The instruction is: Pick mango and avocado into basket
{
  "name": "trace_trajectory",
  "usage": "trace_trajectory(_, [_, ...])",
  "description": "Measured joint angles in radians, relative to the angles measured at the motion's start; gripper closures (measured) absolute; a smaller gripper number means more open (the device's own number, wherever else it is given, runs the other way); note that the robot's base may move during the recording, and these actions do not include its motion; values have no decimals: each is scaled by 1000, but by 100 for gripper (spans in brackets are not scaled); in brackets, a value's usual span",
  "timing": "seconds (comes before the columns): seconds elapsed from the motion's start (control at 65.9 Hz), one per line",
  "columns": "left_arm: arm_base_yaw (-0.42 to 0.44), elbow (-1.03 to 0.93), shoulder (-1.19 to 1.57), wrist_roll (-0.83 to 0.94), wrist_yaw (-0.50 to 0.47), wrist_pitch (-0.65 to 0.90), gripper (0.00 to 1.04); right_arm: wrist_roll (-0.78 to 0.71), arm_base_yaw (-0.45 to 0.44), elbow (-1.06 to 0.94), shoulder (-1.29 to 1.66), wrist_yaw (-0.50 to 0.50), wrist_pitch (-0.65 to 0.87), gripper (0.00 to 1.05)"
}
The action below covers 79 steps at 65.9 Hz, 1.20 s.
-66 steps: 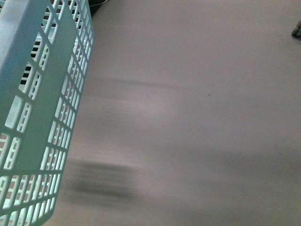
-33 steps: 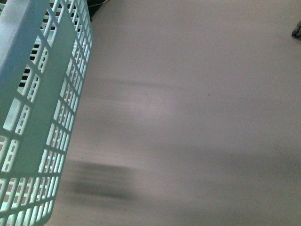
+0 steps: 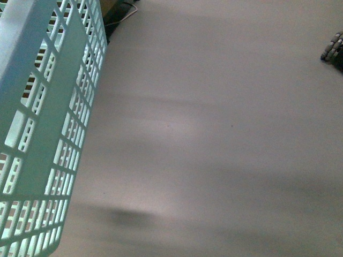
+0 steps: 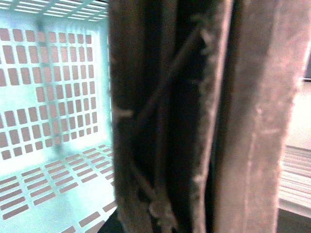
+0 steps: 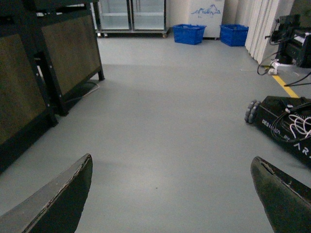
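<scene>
In the front view, the basket [image 3: 37,134] fills the left side. It is tilted and seems to be lifted above the grey floor [image 3: 225,123]. No mango, avocado or arm shows here.

In the left wrist view, the basket's brown handle [image 4: 165,121] runs right across the lens, with the slotted inside of the basket behind it. The part that shows holds no fruit. The left fingers cannot be made out, so whether they are clamped on the handle cannot be told.

In the right wrist view, the right gripper [image 5: 172,194] has its fingers [image 5: 58,199] wide apart with nothing between them, over bare floor. A dark shelf unit [image 5: 48,63], blue bins [image 5: 188,34] and a cabled wheeled base [image 5: 286,126] stand around it, and again there is no fruit.

The step in hand looks like carrying the basket toward the fruit. It would go best with the basket held level, a slow turn until the mango and avocado come into view, and a course well away from the cabled base.
</scene>
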Motion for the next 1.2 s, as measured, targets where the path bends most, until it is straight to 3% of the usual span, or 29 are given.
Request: trace_trajectory(1.199, [0,0,0,0,0,0,91,0,0,0,0,0,0,9])
